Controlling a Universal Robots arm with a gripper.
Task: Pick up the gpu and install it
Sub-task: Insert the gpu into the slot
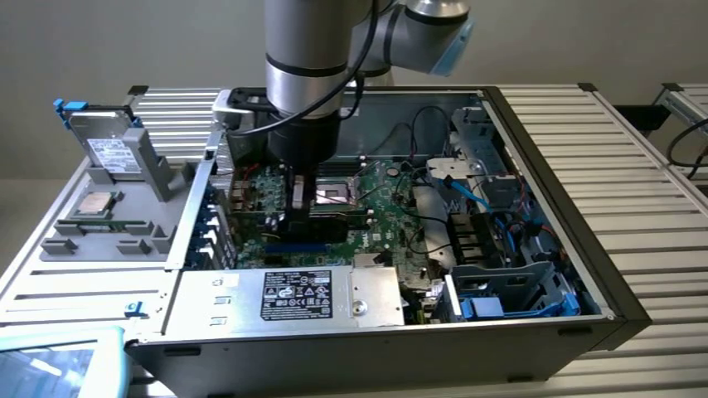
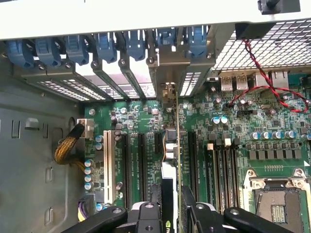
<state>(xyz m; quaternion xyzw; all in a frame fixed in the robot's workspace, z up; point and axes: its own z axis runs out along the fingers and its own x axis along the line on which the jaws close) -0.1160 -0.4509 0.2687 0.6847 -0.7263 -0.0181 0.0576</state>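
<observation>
The gpu (image 2: 170,145) stands edge-on over the large green motherboard (image 2: 243,126), its thin silver bracket (image 2: 167,68) up against the row of rear slot covers. My gripper (image 2: 171,204) is shut on the card, one black finger on each side. In the exterior view the gripper (image 1: 297,220) reaches down into the open computer case (image 1: 553,124), and the gpu (image 1: 297,192) shows as a dark block just off the CPU socket (image 1: 337,195) towards the exterior view's front. The card sits among the black expansion slots (image 2: 141,160); whether it is seated in one I cannot tell.
Blue slot latches (image 2: 112,46) line the rear wall. Red and black wires (image 2: 262,82) cross near the port block. A silver labelled box (image 1: 293,294) fills the case's front edge. A grey fixture tray (image 1: 99,224) with a silver drive (image 1: 111,149) stands outside on the exterior view's left.
</observation>
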